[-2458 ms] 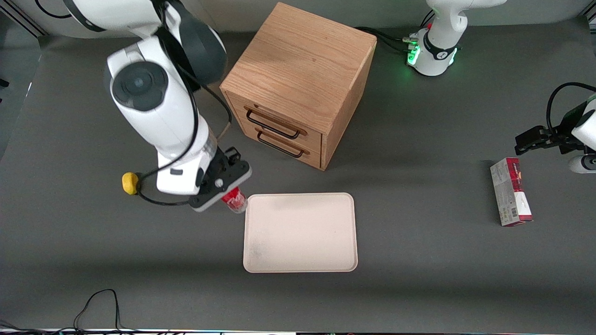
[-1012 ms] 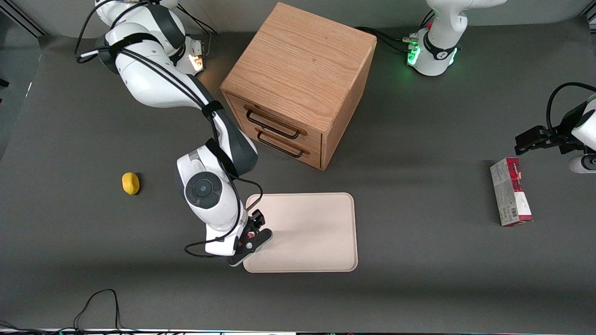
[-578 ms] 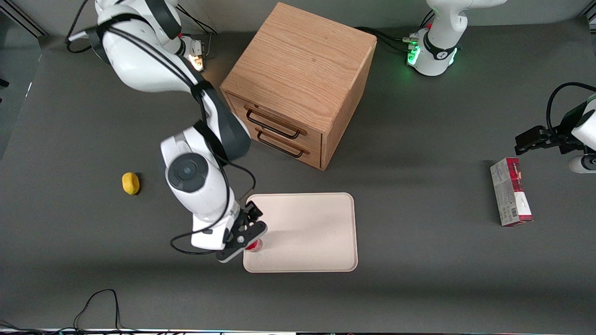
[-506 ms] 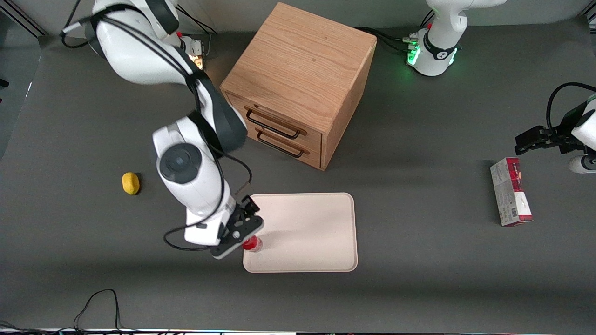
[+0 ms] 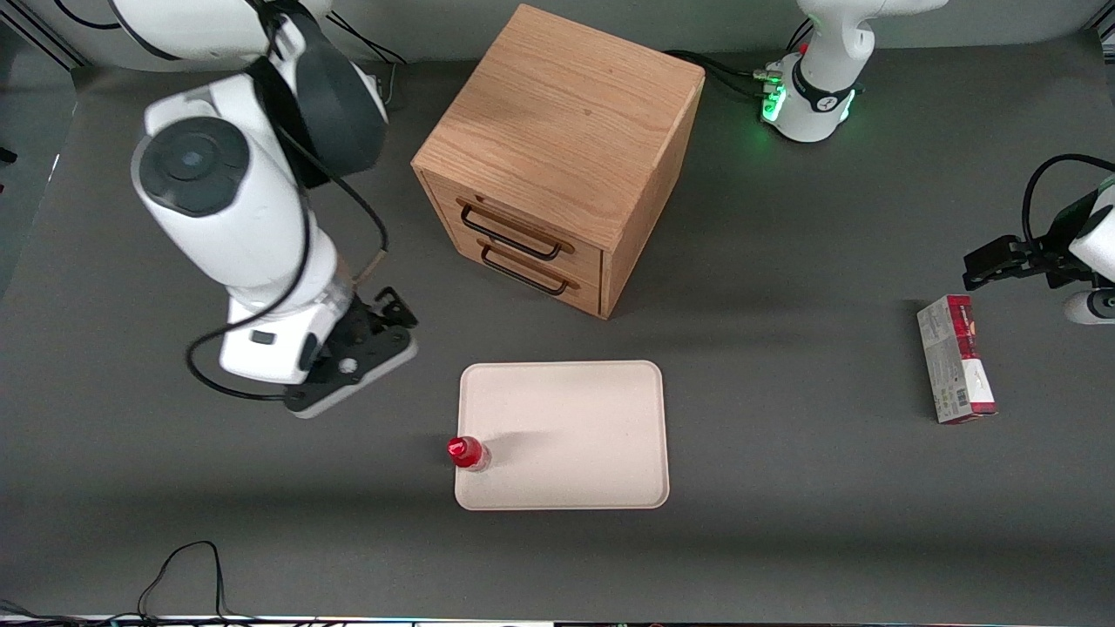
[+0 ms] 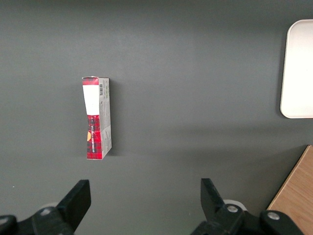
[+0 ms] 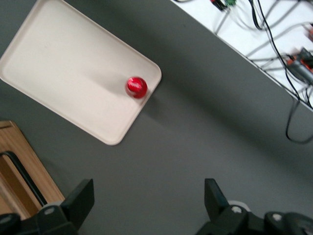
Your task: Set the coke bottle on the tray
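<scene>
Coke bottle (image 5: 466,452) stands upright just inside the tray (image 5: 575,435) rim, near its seven-o'clock corner. My end effector (image 5: 348,370) hangs raised, fingers apart, empty. So close to the edge, a nudge could topple it off.

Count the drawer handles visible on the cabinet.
2. Both are on the wooden cabinet's front: the upper handle and the lower handle directly below it. The open gripper hangs above bare table, apart from the cabinet.

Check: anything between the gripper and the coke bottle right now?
Nothing. The open gripper hangs above bare table; the coke bottle stands upright at the tray's edge. The front view shows it.
</scene>
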You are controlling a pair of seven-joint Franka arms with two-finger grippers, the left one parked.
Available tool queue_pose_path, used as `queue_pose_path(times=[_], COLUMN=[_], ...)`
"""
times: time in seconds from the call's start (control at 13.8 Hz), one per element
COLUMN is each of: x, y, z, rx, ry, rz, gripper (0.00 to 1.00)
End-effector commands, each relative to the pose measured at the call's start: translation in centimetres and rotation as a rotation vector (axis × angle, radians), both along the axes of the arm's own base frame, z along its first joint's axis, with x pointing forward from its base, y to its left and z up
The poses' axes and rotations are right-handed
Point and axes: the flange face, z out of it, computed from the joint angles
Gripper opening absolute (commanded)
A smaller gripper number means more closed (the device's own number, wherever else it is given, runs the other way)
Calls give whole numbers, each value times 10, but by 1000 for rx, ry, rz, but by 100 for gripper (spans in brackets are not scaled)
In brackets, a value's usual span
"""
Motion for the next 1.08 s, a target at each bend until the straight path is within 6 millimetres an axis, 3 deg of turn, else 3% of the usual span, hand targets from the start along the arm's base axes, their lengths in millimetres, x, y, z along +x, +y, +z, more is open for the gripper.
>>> queue_pose_path(times=[0.0,0.29,0.58,0.8,1.01], x=[-15,-35,-50,-64,-75], y=[-46,-141,-221,-250,-262], z=[23,33,34,31,19], rx=[-31,79,97,93,87], ry=[23,21,-16,-12,2], rz=[-56,-198,-360,-409,-429], gripper=[100,100,100,100,100])
